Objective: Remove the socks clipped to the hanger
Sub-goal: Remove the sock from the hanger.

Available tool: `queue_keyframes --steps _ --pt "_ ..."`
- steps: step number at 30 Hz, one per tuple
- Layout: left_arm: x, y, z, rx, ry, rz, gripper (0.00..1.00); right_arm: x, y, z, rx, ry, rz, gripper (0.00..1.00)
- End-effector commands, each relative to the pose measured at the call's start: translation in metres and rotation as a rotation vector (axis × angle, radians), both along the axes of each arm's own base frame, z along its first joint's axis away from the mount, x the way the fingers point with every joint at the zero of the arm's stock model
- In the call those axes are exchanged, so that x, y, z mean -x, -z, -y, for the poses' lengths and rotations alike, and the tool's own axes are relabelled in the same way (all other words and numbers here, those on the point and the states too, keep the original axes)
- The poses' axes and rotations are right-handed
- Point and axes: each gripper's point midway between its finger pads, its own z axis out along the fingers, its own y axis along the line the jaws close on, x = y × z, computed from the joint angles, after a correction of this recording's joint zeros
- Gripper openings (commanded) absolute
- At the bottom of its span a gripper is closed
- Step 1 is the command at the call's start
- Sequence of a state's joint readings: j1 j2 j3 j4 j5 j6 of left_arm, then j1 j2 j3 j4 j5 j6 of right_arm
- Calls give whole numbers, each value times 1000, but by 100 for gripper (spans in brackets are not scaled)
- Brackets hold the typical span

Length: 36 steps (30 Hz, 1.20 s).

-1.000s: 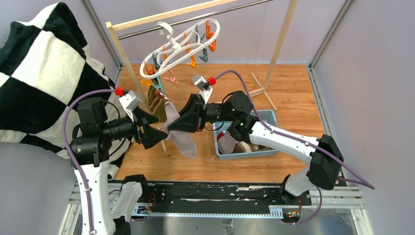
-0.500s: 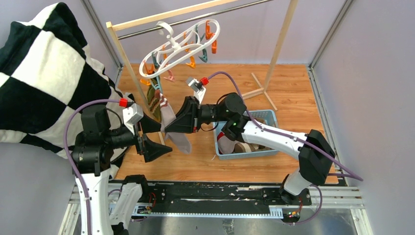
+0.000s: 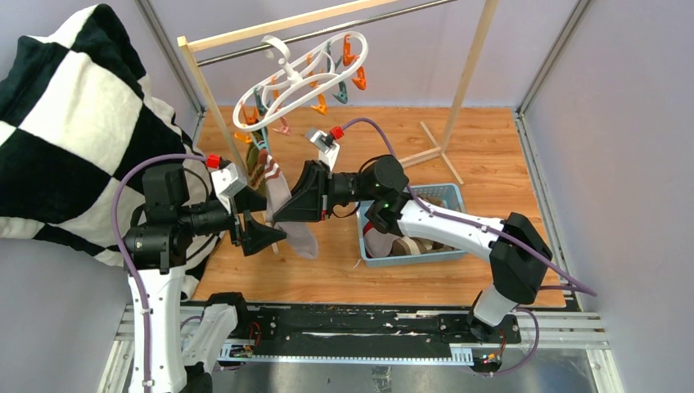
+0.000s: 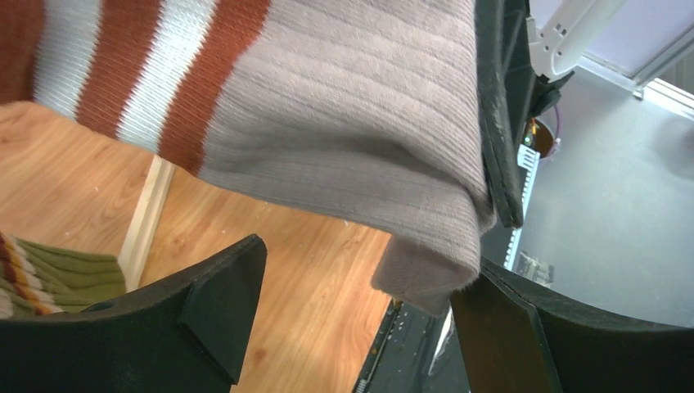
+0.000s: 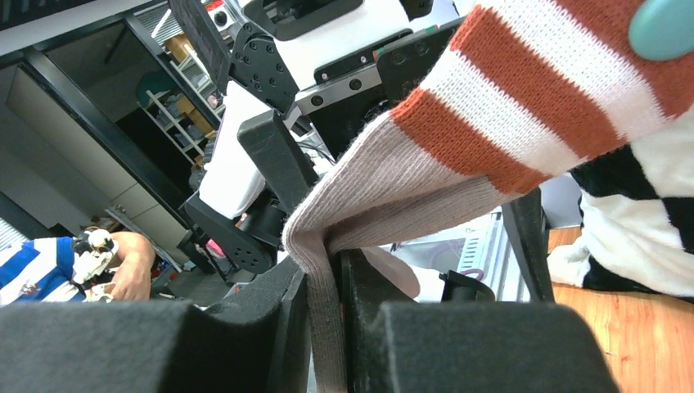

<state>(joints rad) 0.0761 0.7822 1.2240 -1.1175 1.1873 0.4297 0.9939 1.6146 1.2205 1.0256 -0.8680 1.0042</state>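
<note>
Checkered blanket (image 3: pixel 74 115) hung far to the outside of the left gripper (image 3: pixel 263 219), not involved. The left gripper's jaws stood wide apart with nothing in them. In its wrist view the two fingers (image 4: pixel 221 303) sat below the taupe sock (image 3: pixel 299 233), one under each side of the hanging edge. The sock looked to brush the inner finger, but there was no pinch. Probably parked there to steady or catch the fabric.

An olive sock (image 4: pixel 49 270) showed behind and below the outer left finger, hanging apart from it.

The taupe sock hung just ahead of the left gripper, between the two grippers, its striped cuff end uppermost. In the right wrist view a teal clothespin (image 5: pixel 663 24) sat on the stripes above the fingers, so the sock was likely not off yet.

The hanger (image 3: pixel 295 82) hung from the rack rod (image 3: pixel 327 29), above and behind both grippers and tilted, with its clips dangling.

The right gripper (image 3: pixel 280 214) was nearly closed, with the sock's ribbed leg (image 5: pixel 323 327) pinched between its pads. It held below the clip, most likely so a pull would drag the cuff out of the pin.

The blue basket (image 3: pixel 446 196) sat behind the right gripper, beside that arm's forearm. It already held socks (image 3: pixel 393 241), so it was the likely drop spot.
</note>
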Motion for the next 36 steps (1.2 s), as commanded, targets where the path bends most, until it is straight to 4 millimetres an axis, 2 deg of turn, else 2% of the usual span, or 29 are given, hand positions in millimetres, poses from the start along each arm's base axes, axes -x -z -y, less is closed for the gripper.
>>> queue_keyframes --steps 1,4,5,8,10,11,17,20,25,31,36 --pt "-8 -7 -3 -37 -3 54 83 6 -17 1 -45 -38 9 22" --pt "-11 -12 -2 -30 3 51 68 -1 -11 -4 -34 -9 -27 27" --pt "-11 -13 -2 -29 3 50 59 -4 -9 -5 -29 4 -32 28" --pt "-12 -13 -4 -43 -15 60 21 -20 0 -9 22 114 -42 36" --pt "-12 -10 -7 -64 -37 73 5 -35 1 -5 63 251 -1 44" --pt "-11 -8 -8 -73 -46 78 0 -44 10 -4 130 319 8 47" --pt "-7 6 -12 -97 -72 73 0 -99 24 21 352 693 89 57" --pt "-5 8 -11 -97 -70 76 0 -112 21 25 370 766 123 59" --pt "0 11 -11 -95 -74 77 0 -119 22 19 404 769 159 60" --pt "1 14 -13 -109 -82 93 0 -113 -9 3 300 769 292 63" --pt "1 14 -12 -103 -76 87 0 -104 -20 -14 236 789 415 70"
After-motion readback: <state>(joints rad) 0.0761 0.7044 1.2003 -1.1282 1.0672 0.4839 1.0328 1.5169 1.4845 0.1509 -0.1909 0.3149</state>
